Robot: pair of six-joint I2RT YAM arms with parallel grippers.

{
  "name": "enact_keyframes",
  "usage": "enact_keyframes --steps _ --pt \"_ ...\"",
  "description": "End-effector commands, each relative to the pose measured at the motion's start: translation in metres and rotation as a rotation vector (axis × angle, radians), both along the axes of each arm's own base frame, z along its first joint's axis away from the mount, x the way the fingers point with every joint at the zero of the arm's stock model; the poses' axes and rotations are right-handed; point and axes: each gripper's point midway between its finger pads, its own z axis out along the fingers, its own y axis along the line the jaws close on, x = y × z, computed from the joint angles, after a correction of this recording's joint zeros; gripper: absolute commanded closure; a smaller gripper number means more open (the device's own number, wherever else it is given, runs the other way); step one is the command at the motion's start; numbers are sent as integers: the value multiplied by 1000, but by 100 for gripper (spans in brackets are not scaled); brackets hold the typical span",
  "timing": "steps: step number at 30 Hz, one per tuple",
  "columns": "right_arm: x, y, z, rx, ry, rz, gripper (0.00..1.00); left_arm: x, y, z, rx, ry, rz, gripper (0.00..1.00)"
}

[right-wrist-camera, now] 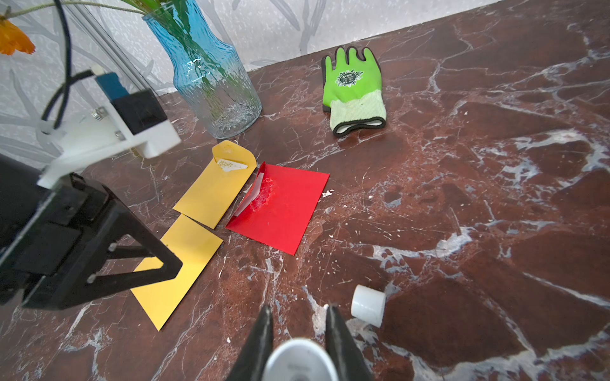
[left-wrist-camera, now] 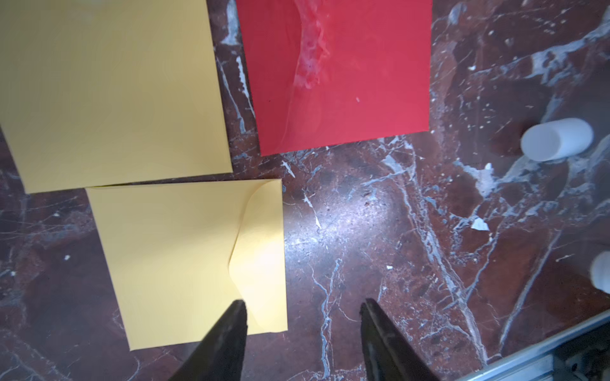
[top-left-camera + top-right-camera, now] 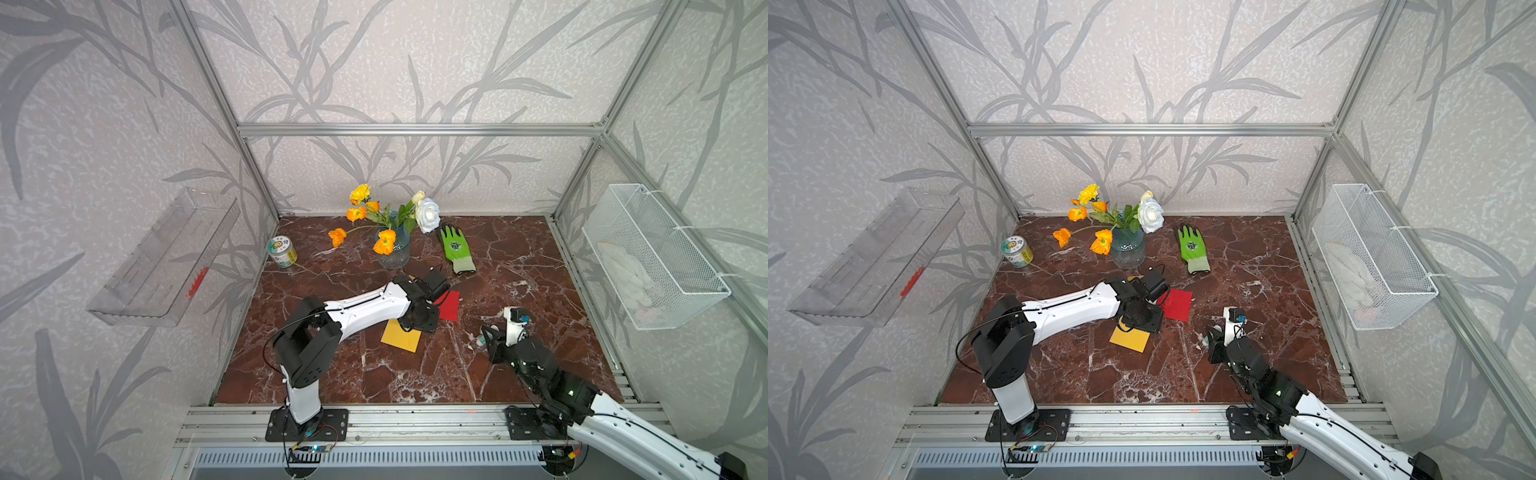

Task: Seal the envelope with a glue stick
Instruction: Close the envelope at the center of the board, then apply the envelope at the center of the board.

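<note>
Right wrist view: glue stick clamped, cap loose on the marble

Your right gripper has its jaws pressed against both sides of the glue stick. The stick's round white end faces the wrist camera. A white cap lies on its side on the marble table, just beside that gripper.

Your left gripper hangs low with its jaws apart and nothing between them. One finger sits over the folded flap of the near yellow envelope. The second yellow envelope, flap open, touches the near one. The red envelope, with a smeared, roughened patch near its flap, lies just beside both. A blue glass vase and a green glove sit farther back.
</note>
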Motion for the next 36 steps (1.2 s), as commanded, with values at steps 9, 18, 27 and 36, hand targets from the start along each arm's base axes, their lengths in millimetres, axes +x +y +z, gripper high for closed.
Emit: enact_keyframes --steps 9,18,27,36 --pt "3 7 14 8 -20 22 100 17 30 -4 61 -37 -21 57" --pt "4 9 15 12 -21 30 100 31 78 -11 31 -35 62 71" --pt "5 24 28 28 -70 100 100 67 86 4 -68 -142 93 69" --pt "25 54 56 87 -126 137 100 104 89 -6 -72 -222 135 70"
